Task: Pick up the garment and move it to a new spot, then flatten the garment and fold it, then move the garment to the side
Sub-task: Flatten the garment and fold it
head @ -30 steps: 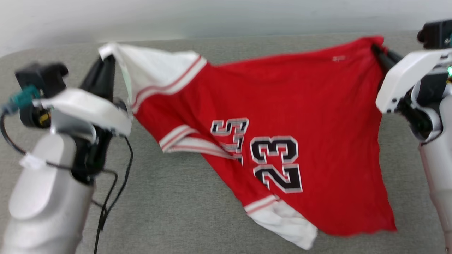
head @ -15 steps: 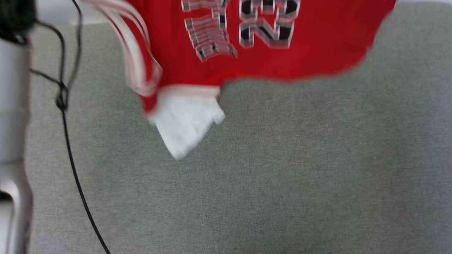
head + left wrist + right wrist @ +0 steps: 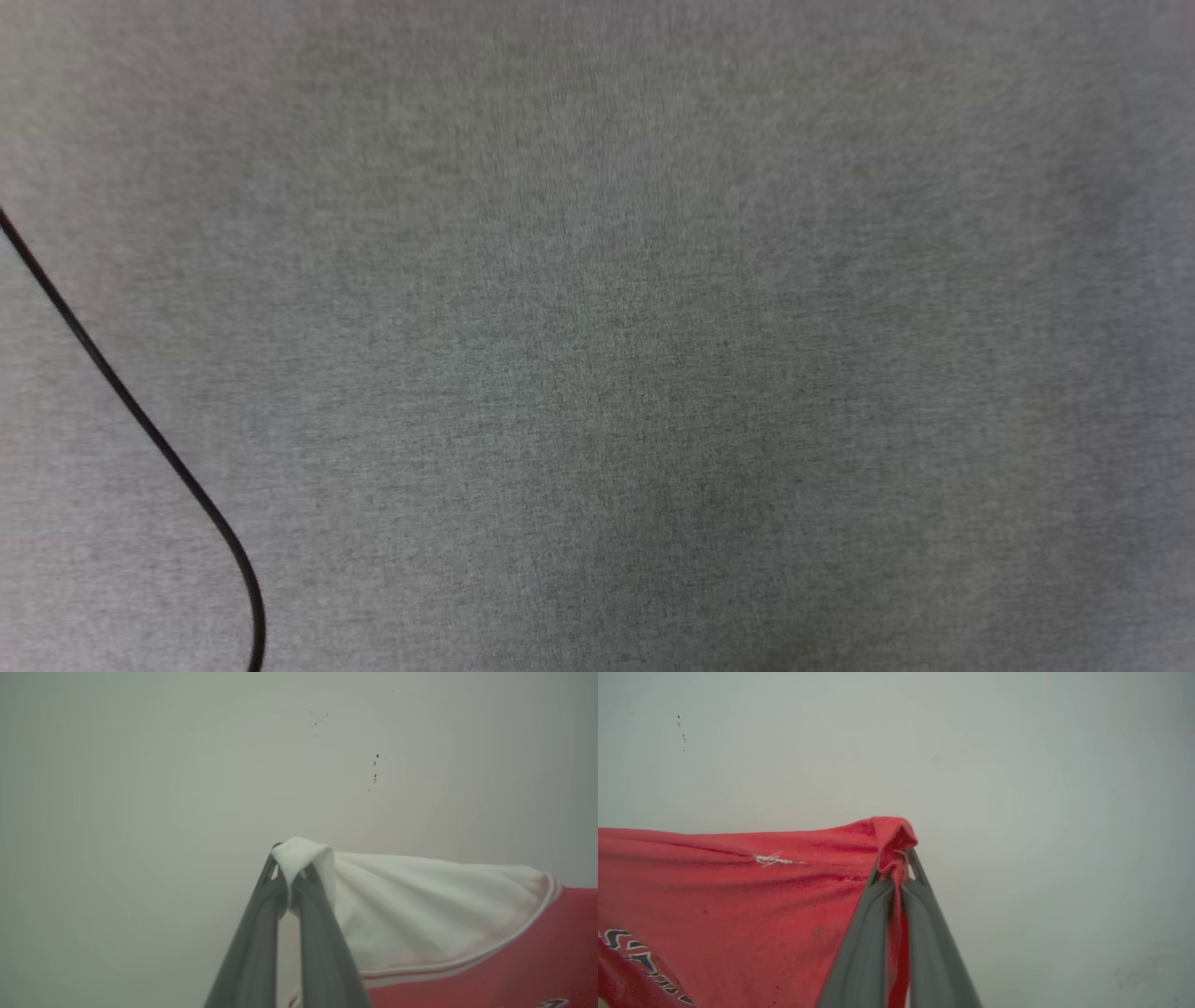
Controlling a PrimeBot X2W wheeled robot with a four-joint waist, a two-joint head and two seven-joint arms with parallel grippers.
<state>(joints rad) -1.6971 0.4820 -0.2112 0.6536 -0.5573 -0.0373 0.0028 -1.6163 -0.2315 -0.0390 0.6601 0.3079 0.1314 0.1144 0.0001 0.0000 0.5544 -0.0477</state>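
Note:
The garment (image 3: 434,905) is a red jersey with white sleeves. In the left wrist view my left gripper (image 3: 292,877) is shut on the end of a white sleeve, and the cloth runs off to the right into red fabric with stripe trim. In the right wrist view my right gripper (image 3: 896,863) is shut on a bunched red corner of the garment (image 3: 738,882), which stretches away to the left with part of the black lettering at the lower left. The cloth hangs taut in the air in front of a pale wall.
The head view looks straight down on a grey fabric surface (image 3: 653,355). A thin black cable (image 3: 140,420) curves across its lower left. A pale wall (image 3: 187,765) with a few small dark specks stands behind the lifted cloth.
The head view has swung downward, so the garment and both arms have slid out of its top edge; only the grey surface and the cable remain in it.

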